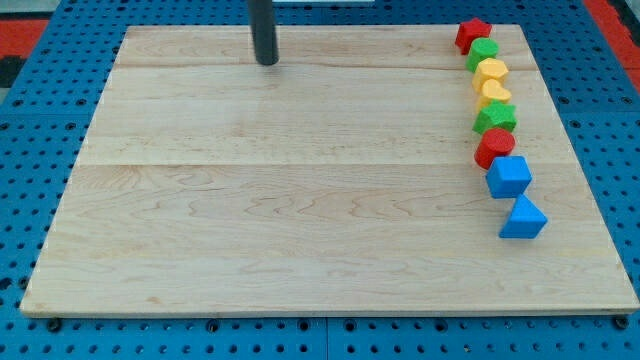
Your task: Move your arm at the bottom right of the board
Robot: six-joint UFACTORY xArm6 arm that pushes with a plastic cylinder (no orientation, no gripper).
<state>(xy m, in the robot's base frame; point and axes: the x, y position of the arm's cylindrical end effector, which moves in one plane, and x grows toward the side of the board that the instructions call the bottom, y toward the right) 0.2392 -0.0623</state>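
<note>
My tip [267, 62] is the lower end of a dark rod near the top of the wooden board [300, 200], left of centre and far from all blocks. Along the view's right edge several blocks form a touching column. From the top they are a red star [473, 34], a green block [483, 53], a yellow block [490, 73], a yellow heart [495, 95], a green star [495, 118], a red block [494, 147], a blue cube [509, 176] and a blue triangle [523, 218].
The board lies on a blue perforated table [40, 120]. Red areas show at the view's top corners.
</note>
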